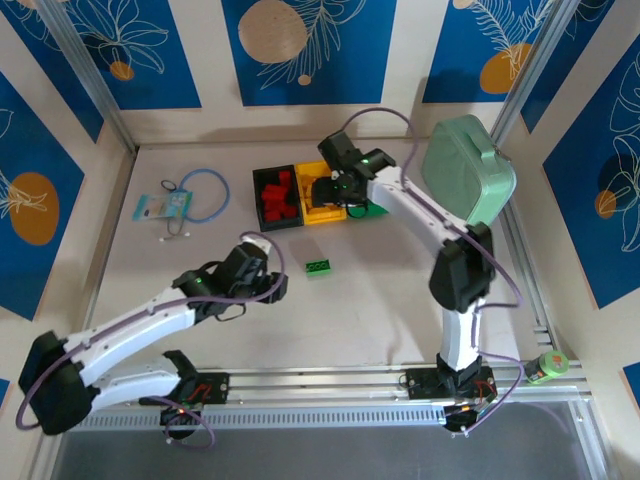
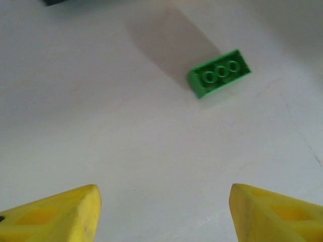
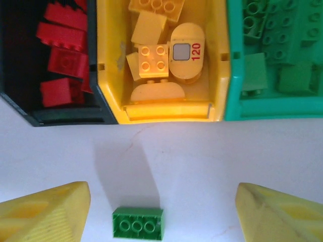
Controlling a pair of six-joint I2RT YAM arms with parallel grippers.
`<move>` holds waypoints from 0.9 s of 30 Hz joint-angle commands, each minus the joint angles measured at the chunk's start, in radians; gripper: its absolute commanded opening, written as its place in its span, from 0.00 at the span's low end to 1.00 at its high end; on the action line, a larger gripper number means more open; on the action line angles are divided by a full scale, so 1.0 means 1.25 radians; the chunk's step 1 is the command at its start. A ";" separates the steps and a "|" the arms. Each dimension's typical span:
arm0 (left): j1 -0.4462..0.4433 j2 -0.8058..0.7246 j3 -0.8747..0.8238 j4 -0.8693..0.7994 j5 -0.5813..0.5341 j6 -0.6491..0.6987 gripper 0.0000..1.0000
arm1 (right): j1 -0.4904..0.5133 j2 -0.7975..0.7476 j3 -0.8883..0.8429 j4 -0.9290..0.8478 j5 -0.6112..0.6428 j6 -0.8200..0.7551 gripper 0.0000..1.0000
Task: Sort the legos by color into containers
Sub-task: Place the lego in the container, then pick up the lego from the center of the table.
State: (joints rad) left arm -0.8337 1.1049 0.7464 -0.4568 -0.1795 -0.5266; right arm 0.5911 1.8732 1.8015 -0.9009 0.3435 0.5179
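Item: one green lego brick (image 2: 219, 73), loose on the white table (image 2: 101, 126), hollow underside up, lying ahead of the left gripper (image 2: 164, 189), whose jaws stand apart and hold nothing. Companion: the right gripper (image 3: 162, 185), jaws wide and empty, poised at the near wall of the yellow bin (image 3: 166, 112), between the black bin (image 3: 65, 117) of red bricks (image 3: 63, 60) and the green bin (image 3: 272, 113). Handling note: probably the final pick. Centre the left jaws over the brick, span its narrow width, descend square, then route to the green bin clear of the right arm (image 1: 420, 215).
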 commanded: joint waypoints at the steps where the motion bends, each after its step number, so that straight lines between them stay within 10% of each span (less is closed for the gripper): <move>1: -0.027 0.088 0.060 0.044 0.035 0.043 0.68 | -0.023 -0.096 -0.102 0.064 -0.027 0.035 0.78; 18: -0.026 0.587 0.416 -0.077 0.091 0.087 0.77 | -0.120 -0.384 -0.530 0.181 -0.093 0.094 0.84; 27: -0.024 0.711 0.544 -0.185 -0.022 0.163 0.78 | -0.158 -0.445 -0.607 0.195 -0.115 0.096 0.84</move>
State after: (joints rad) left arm -0.8707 1.9568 1.3872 -0.6014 -0.1509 -0.3744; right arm 0.4049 1.3540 1.0664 -0.6735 0.2317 0.6224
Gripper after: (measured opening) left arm 0.774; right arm 0.842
